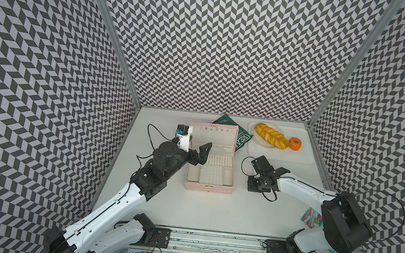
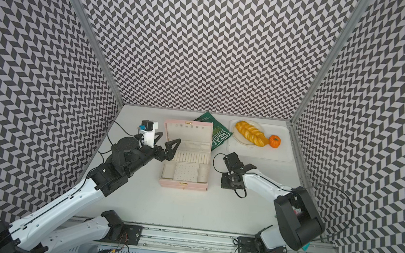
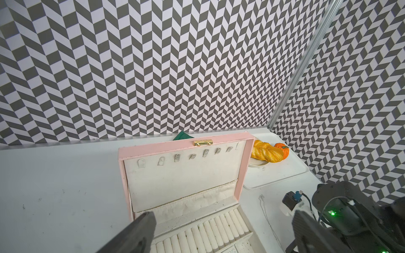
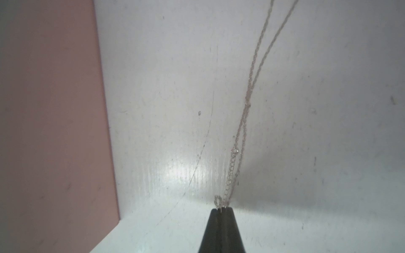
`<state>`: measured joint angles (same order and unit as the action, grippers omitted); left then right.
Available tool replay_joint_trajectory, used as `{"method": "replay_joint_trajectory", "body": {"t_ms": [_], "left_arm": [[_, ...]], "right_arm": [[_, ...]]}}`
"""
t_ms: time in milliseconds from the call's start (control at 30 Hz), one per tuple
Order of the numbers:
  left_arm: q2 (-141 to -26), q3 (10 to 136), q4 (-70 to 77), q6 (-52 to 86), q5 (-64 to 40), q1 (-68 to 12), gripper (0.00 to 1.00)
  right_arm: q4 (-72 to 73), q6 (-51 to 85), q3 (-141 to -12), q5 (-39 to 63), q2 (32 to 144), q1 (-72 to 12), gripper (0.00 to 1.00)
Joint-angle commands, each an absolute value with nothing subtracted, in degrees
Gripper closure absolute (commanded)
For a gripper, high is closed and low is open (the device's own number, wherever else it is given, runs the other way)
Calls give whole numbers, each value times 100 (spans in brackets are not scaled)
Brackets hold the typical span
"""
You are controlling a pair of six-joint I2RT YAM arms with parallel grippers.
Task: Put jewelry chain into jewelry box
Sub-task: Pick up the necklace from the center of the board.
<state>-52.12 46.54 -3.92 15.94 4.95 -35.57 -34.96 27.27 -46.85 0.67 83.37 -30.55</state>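
The pale pink jewelry box (image 1: 209,188) (image 2: 182,184) stands open at mid-table, its lid upright with hooks and its cream ring rolls showing. My left gripper (image 1: 197,148) (image 3: 223,215) hovers open over the box's left rear part, holding nothing. To the right of the box, my right wrist (image 1: 263,181) points down at the table. In the right wrist view my right gripper (image 4: 221,209) is shut on the clasp end of the jewelry chain (image 4: 249,96). The chain trails away across the white table beside the box's pink wall (image 4: 52,122). It also appears as a thin line, the chain (image 3: 264,210), in the left wrist view.
A green snack bag (image 1: 242,139) lies behind the box's right side. At the back right, a white tray (image 1: 303,158) carries a plate with a braided bread (image 1: 271,135) and a small orange pumpkin (image 1: 295,143). A colourful packet (image 1: 311,218) lies by the right arm's base.
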Motion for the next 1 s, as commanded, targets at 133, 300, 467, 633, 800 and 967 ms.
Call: {"method": "replay_joint_trajectory", "body": {"t_ms": [133, 300, 467, 633, 800, 967], "left_arm": [[-5182, 4556, -176, 1542, 352, -3534, 0], [-5160, 4553, -184, 1536, 343, -3533, 0], [-5155, 4539, -173, 1514, 331, -3533, 0], [-5179, 4477, -59, 1381, 169, -3538, 0], [-5278, 4451, 11, 1418, 616, -3542, 0], [-5384, 4481, 262, 1351, 227, -3542, 3]], "right_arm": [[-4006, 2816, -5686, -219, 8001, -3076, 100], [-4096, 2782, -5985, -281, 8041, -3076, 100], [-4148, 2751, -6112, -228, 8073, -3077, 100], [-4147, 2715, -6404, -385, 7869, -3082, 100], [-4115, 2444, -6860, -581, 7622, -3085, 100], [-4078, 2220, -7303, -710, 7408, -3085, 100]]}}
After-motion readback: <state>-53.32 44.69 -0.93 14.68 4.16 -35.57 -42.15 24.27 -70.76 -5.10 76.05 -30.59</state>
